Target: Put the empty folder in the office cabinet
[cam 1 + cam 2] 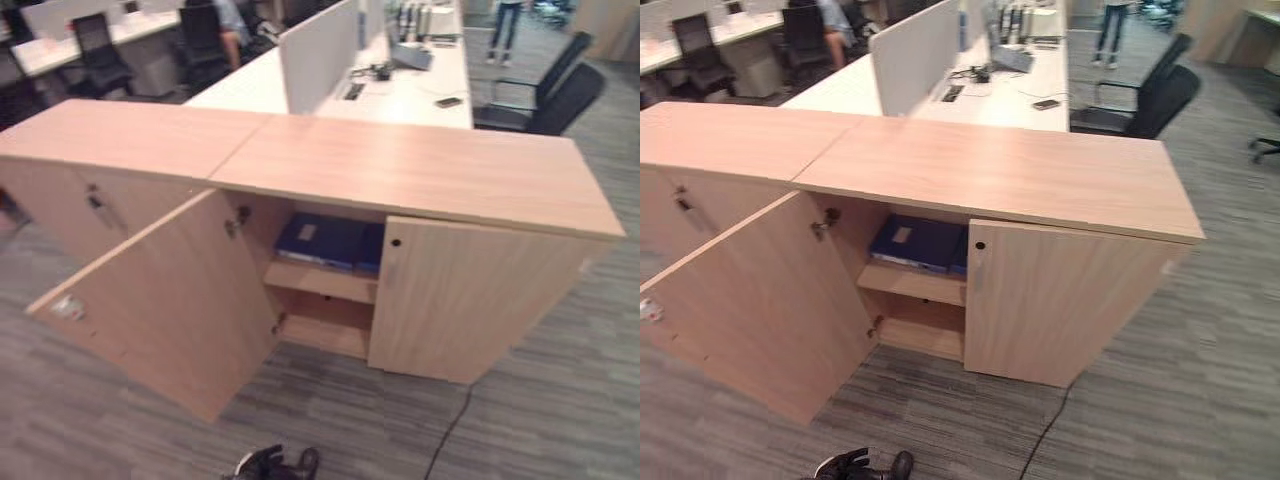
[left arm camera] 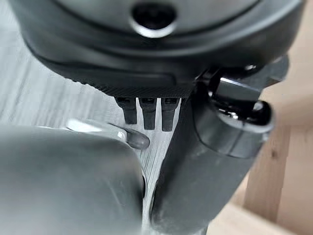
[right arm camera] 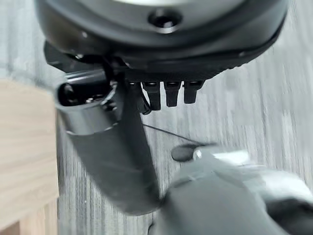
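The blue folder (image 1: 322, 240) already lay on the cabinet's (image 1: 420, 175) upper shelf at mid-frame, door (image 1: 160, 300) open — left hand (image 2: 146, 73) and right hand (image 3: 161, 63) hung empty, fingers straight.

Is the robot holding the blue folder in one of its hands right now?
No. The blue folder lies on the upper shelf of the open cabinet. The left hand and right hand hang over the floor with straight fingers, holding nothing.
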Motion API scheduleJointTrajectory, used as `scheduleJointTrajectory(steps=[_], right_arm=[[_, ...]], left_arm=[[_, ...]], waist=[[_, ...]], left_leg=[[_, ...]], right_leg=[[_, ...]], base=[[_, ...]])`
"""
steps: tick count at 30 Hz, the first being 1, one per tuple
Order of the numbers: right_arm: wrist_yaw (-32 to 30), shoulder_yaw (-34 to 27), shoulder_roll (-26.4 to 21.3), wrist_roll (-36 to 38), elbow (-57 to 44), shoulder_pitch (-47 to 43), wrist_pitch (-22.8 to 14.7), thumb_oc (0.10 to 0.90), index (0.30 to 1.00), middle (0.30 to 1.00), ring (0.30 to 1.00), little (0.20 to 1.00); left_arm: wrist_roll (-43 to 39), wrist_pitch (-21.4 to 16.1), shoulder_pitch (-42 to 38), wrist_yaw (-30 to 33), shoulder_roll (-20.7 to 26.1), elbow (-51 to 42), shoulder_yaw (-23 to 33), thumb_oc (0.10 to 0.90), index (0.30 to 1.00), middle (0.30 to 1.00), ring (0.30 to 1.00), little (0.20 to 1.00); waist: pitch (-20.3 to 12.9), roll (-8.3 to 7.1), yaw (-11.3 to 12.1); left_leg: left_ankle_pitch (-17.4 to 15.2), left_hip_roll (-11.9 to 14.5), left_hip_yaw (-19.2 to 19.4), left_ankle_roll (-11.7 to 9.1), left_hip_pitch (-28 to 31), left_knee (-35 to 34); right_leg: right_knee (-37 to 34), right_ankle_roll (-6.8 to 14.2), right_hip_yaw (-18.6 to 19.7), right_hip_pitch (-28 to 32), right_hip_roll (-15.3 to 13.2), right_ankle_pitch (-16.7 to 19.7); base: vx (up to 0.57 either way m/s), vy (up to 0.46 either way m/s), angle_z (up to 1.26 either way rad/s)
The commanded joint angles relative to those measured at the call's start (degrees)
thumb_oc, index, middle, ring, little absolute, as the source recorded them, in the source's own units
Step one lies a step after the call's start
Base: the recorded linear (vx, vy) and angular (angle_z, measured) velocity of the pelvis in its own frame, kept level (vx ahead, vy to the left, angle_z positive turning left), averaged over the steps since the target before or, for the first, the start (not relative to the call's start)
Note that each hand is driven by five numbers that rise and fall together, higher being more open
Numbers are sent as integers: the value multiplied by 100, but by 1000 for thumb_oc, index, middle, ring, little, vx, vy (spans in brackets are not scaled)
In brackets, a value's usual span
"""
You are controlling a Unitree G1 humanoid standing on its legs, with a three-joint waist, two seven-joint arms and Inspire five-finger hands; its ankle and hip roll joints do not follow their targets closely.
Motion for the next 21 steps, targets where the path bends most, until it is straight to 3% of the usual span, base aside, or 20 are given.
scheduleJointTrajectory(steps=[1,2,4,8,11,13,16,21], right_arm=[[-79,-192,-44,17,109,-24,8,800,900,900,900,900],[-80,-232,-65,139,90,-62,-4,800,900,900,900,900],[-80,-231,-65,139,90,-62,-4,800,900,900,900,900],[-51,-334,-68,305,21,32,-47,800,900,900,900,900],[-47,-368,-88,311,12,104,-58,800,900,900,900,900],[-25,-459,-154,236,30,255,-73,800,900,900,900,900],[-25,-557,-208,186,25,356,-64,800,900,900,900,900],[22,-593,-261,97,-30,410,-45,800,900,900,900,900]], left_arm=[[-370,-26,-75,60,45,125,210,800,900,900,900,900],[-468,-23,-39,57,87,227,395,800,900,900,900,900],[-468,-24,-38,57,87,227,396,800,900,900,900,900],[-613,1,75,54,204,402,790,800,900,900,900,900],[-640,-15,111,78,282,413,926,800,900,900,900,900],[-677,-88,146,175,566,267,1201,800,900,900,900,900],[-807,-128,81,271,885,60,1455,800,900,900,900,900],[-932,-214,-155,474,1429,-382,1809,800,900,900,900,900]], waist=[[343,-211,47],[309,-245,41],[306,-244,37],[210,-211,-22],[180,-165,-50],[3,29,-55],[-84,97,-36],[-190,164,-53]], left_leg=[[157,104,1304,-74,147,174],[-7,141,1655,-47,180,380],[-15,142,1651,-48,173,391],[-190,359,1991,-60,584,377],[-165,475,2057,-119,833,208],[125,631,2072,-338,1152,-469],[225,660,2107,-408,1220,-741],[71,554,2053,-393,1301,-741]], right_leg=[[232,707,358,-567,-384,-173],[175,671,211,-599,-435,-134],[175,671,208,-600,-433,-135],[150,591,-318,-601,-518,-145],[134,574,-535,-574,-547,-152],[-79,603,-829,-492,-519,-92],[-227,647,-965,-410,-515,-5],[-346,749,-937,-336,-597,168]], base=[[-150,-69,58],[-106,-37,54],[-48,-21,53],[-36,14,86],[-7,55,123],[35,135,72],[27,121,76],[29,118,17]])
